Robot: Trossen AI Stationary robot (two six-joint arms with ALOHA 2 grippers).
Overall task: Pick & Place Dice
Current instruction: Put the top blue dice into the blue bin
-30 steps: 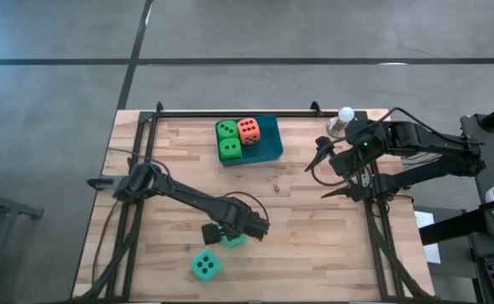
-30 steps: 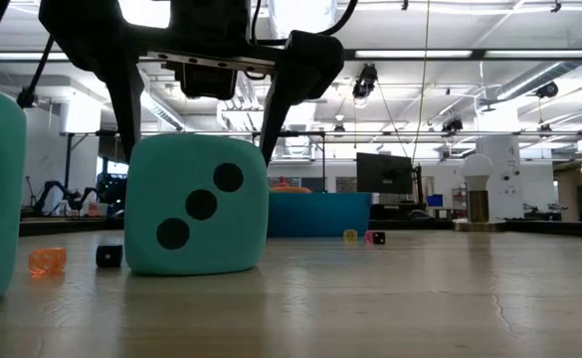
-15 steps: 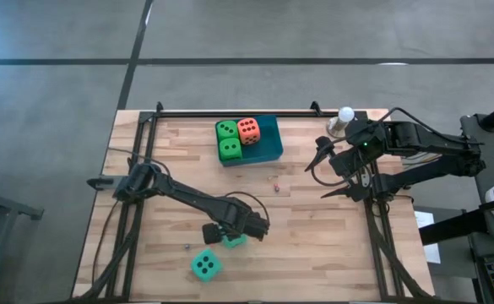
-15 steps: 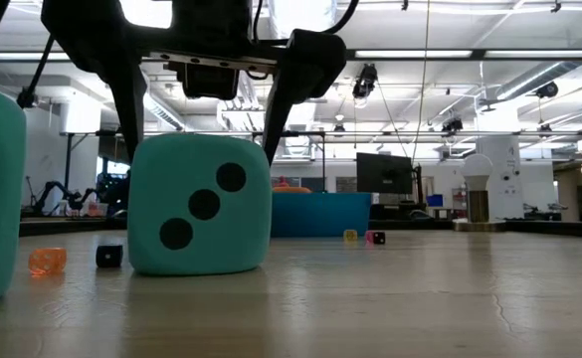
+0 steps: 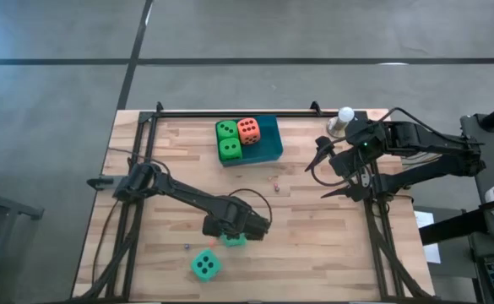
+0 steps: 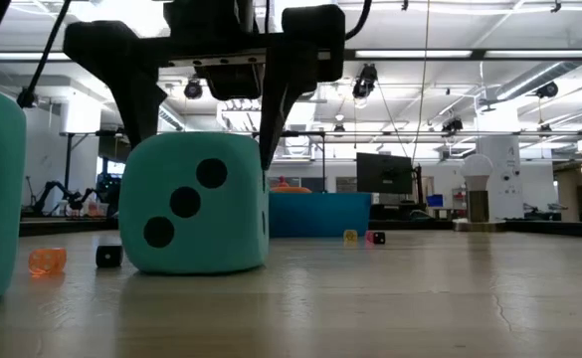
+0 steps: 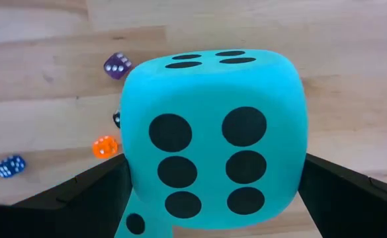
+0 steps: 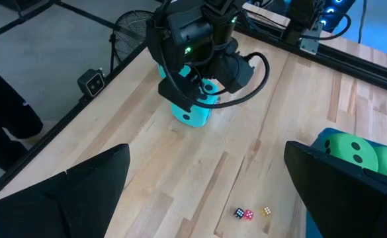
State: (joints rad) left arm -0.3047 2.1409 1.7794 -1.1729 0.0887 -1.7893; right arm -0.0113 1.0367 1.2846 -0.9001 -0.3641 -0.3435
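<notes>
Between the spread fingers of the left claw (image 6: pixel 203 149) sat one teal die (image 6: pixel 193 204), resting on the wooden surface (image 5: pixel 314 228); fingers stood wide on either side, not yet pressing, apparently lowered astride it to ready a grasp. Item shows three pips towards the low camera, six towards the wrist. Just beside that claw, on the side away from the tray: second teal die (image 5: pixel 205 265), loose on the surface. Well beyond the claw, across the surface: blue tray (image 5: pixel 268 139) holding two green dice (image 5: pixel 228 139) and one orange-red die (image 5: pixel 248 130), presumably the collecting point. Scattered tiny dice (image 7: pixel 104 146) lay nearby, not part of the job. Right claw (image 5: pixel 318 158): open, empty, parked near the tray and a white ball (image 5: pixel 345 113), waiting.
</notes>
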